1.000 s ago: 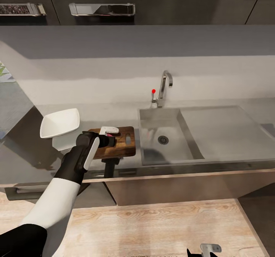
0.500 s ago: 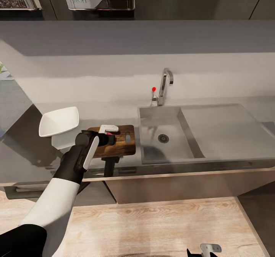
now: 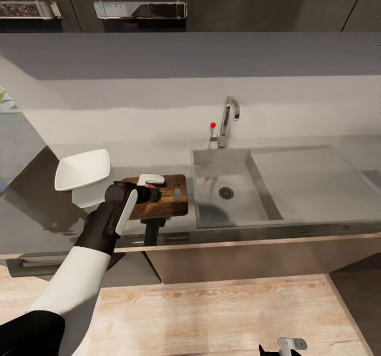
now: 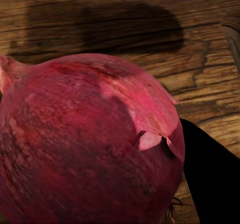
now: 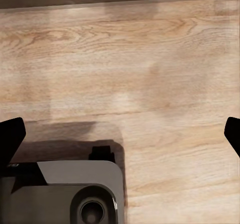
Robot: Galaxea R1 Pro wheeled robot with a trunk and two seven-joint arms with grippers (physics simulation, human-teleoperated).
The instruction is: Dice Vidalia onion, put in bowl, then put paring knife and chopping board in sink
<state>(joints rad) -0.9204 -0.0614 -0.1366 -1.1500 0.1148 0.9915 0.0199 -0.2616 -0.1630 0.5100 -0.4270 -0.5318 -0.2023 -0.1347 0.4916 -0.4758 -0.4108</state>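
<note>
1. Onion first: the Vidalia onion sits clamped in the left gripper over the chopping board; in the left wrist view its red skin is close up with one dark finger pressed against its side and the board's wood grain behind it; in the head view only a sliver of pink shows at the gripper; whether the onion touches the board I cannot tell.
2. Chopping board: brown, lying on the grey countertop just beside the sink; its small hole is on the side toward the basin.
3. Bowl: white, on the countertop on the board's far side from the sink, near the left arm.
4. Sink: basin with round drain, flat drainboard alongside, chrome tap with a red-tipped lever behind.
5. Right gripper: low over the wooden floor; its fingertips stand far apart at the edges of the right wrist view, holding nothing.
</note>
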